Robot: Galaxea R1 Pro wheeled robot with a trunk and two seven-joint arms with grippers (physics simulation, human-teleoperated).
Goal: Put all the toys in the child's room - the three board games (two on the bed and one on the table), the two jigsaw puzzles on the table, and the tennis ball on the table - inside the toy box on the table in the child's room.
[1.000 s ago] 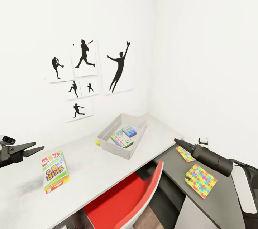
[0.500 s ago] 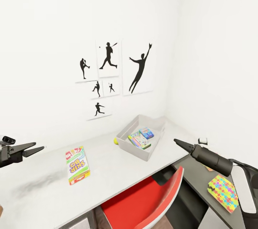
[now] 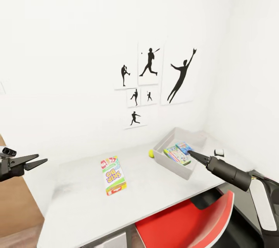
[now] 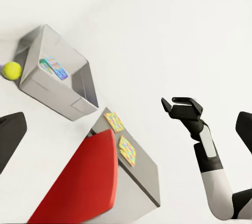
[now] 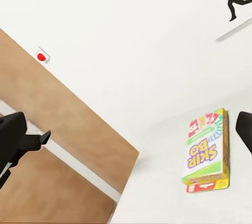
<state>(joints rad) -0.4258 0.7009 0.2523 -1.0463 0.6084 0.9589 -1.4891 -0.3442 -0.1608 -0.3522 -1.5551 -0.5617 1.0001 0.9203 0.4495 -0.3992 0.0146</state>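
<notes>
Head view: right end effector (image 3: 192, 154) extended over toy box (image 3: 170, 162).

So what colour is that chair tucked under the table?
Red chair, clearest in the head view.

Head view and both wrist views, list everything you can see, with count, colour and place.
Skip-Bo board game: one, multicoloured, flat on the white table.
Toy box: one, grey, on the table near the corner.
Board games: two, colourful, inside the toy box.
Tennis ball: one, yellow-green, on the table beside the toy box.
Jigsaw puzzles: two, multicoloured, on the grey side surface.
Chair: one, red, at the table.
Posters: six, black silhouettes, on the wall.
Left tool: black, open, empty.
Right tool: black, empty.
</notes>
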